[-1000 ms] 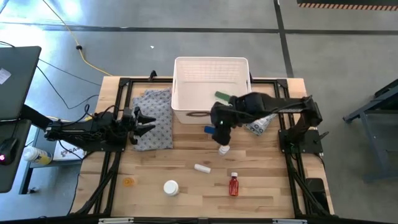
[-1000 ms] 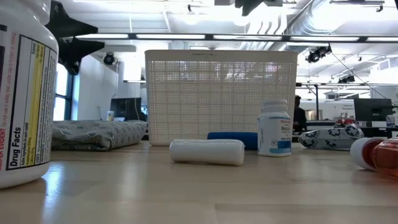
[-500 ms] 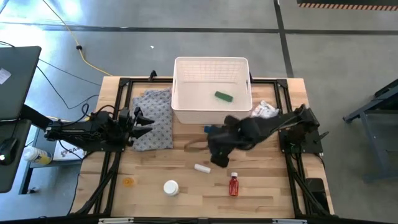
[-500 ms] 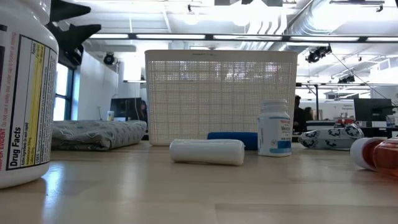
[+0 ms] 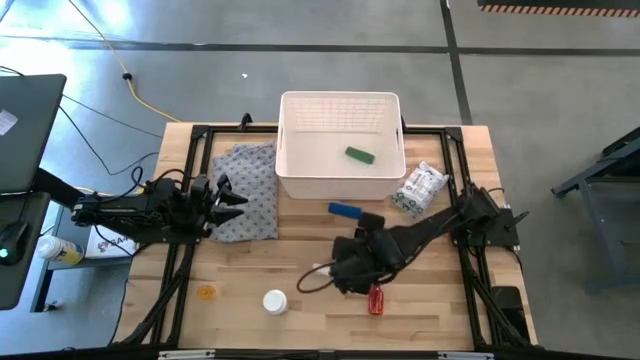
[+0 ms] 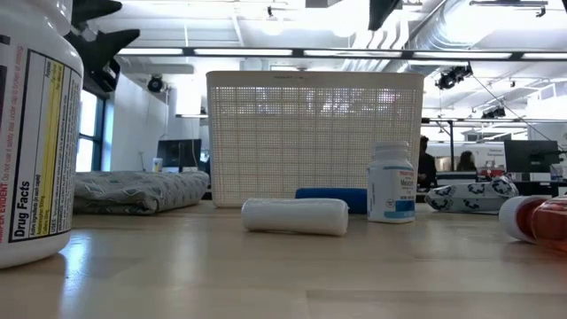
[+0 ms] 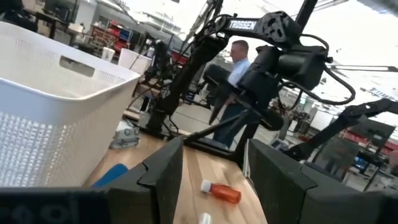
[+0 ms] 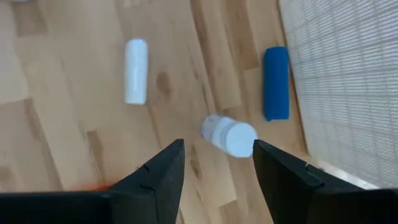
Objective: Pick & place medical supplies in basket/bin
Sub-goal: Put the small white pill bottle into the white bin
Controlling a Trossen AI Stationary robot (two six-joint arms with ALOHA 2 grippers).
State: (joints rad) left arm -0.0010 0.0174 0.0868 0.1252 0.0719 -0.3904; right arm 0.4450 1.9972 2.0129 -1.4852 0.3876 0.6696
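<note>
The white slotted basket stands at the far middle of the table, with the green tube lying inside. A blue block lies in front of it, and a crinkly packet to its right. My right gripper is open and hovers over the table's middle; a small white pill bottle stands just ahead of its fingers, untouched. A white roll lies beside the bottle. The red bottle and a white bottle rest near the near edge. My left gripper is open above the grey cloth.
A small orange item lies near the front left. In the low view a large labelled bottle stands close at the left. Bare wood shows between the roll and the near edge. A person stands in the room beyond the table.
My right gripper has moved from the basket's front wall toward the table's near edge, the arm stretching out low over the table's middle. It stayed open. The items on the table have kept their places.
</note>
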